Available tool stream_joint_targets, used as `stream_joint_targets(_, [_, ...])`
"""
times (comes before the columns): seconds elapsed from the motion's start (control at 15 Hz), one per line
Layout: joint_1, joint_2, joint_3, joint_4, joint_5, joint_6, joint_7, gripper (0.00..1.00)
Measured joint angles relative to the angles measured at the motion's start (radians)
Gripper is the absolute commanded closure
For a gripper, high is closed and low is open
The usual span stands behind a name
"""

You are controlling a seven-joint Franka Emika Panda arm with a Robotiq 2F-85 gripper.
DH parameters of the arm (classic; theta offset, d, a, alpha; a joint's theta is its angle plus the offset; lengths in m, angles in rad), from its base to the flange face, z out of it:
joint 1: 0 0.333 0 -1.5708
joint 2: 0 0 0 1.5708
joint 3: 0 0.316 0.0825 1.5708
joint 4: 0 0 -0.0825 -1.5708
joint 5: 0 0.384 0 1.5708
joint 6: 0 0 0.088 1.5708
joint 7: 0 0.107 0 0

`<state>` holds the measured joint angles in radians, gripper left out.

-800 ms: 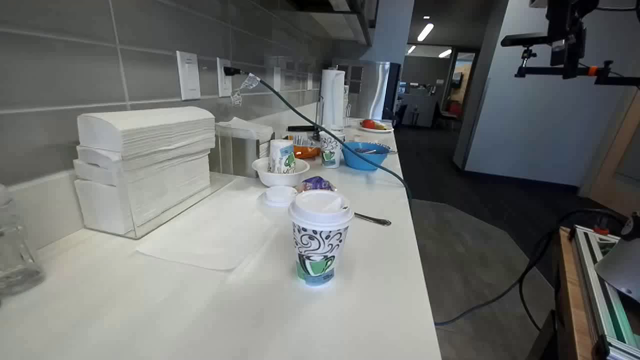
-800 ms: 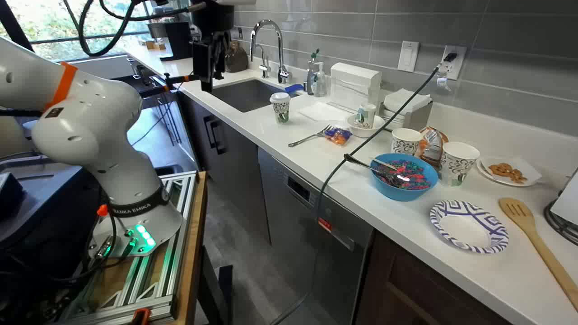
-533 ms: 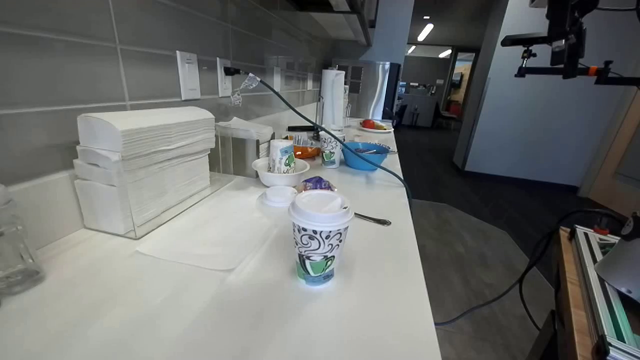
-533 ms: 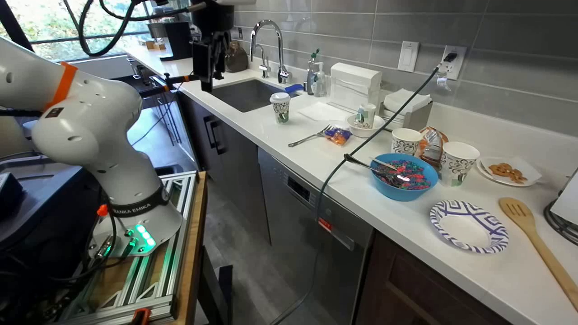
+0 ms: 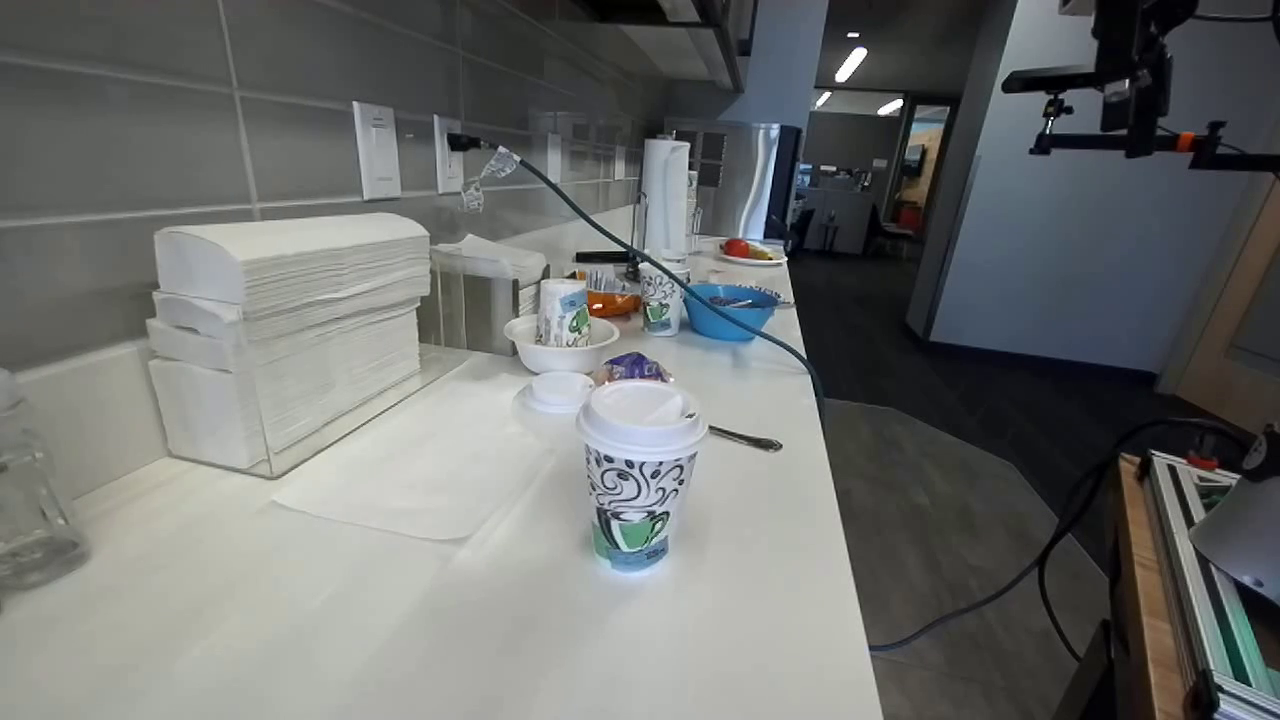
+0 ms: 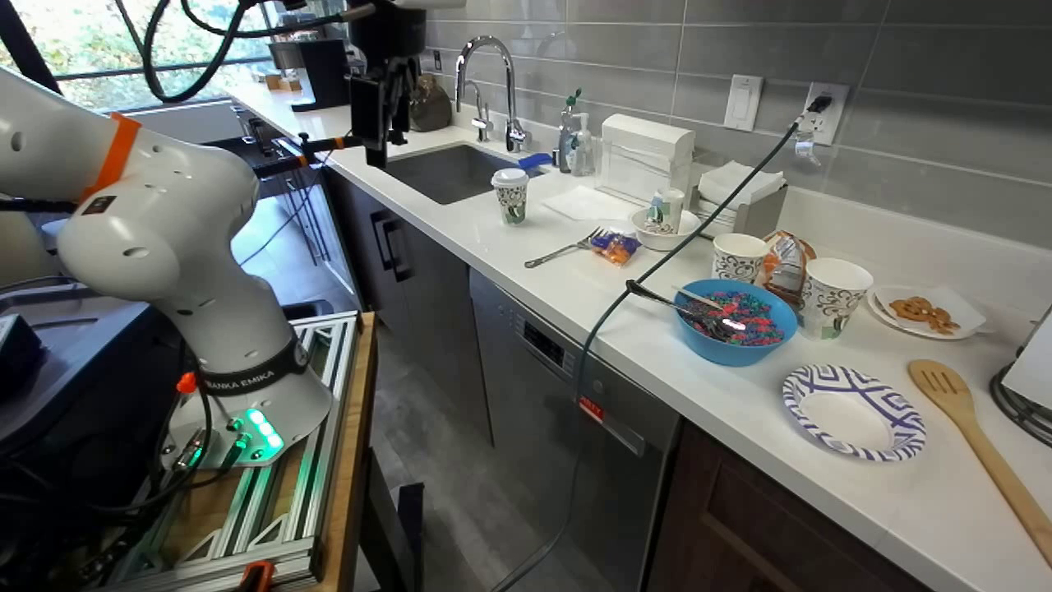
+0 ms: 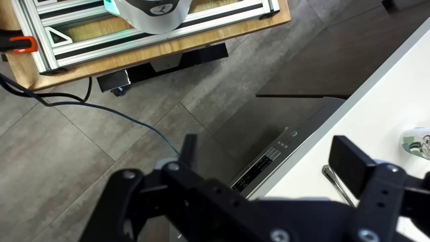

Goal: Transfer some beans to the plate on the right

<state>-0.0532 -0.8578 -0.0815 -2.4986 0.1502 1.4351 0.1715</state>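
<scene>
Zero of the beans [image 6: 756, 312] are showing on the patterned paper plate [image 6: 851, 421], which I am taking as the target; it is lying on the counter [image 6: 575, 292] between the blue bowl [image 6: 727, 352] and the wooden slotted spatula [image 6: 990, 448]. I am reading the small red, blue and green pieces in the bowl as the beans. A spoon [image 6: 660, 297] is leaning among them, its dark handle projecting over the rim.

My end effector [image 7: 267, 148] is hanging high, well apart from bowl and plate, as an exterior view is showing. In the wrist view its fingers [image 7: 349, 164] are standing wide apart and gripping nothing.

Progress: I am judging this the start, nothing transferred. Remaining, as I am estimating it: reaching the bowl, taking the spoon by its handle, scooping, carrying a load across to the plate, tipping it out. The plate is lying near the bowl, so I am expecting a short carry; spilling between the two is looking like the main risk.
</scene>
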Motion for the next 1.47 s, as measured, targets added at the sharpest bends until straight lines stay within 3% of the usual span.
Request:
stream_joint_targets(0.33, [-0.017,0.071,0.054,0.002,0.003,0.146,0.025,0.0])
stream_joint_targets(0.73, [-0.017,0.313,0.111,0.059,0.003,0.366,0.091,0.0])
stream_joint_targets(1.47, [-0.032,0.761,0.088,0.265,0.001,0.63,0.265,0.0])
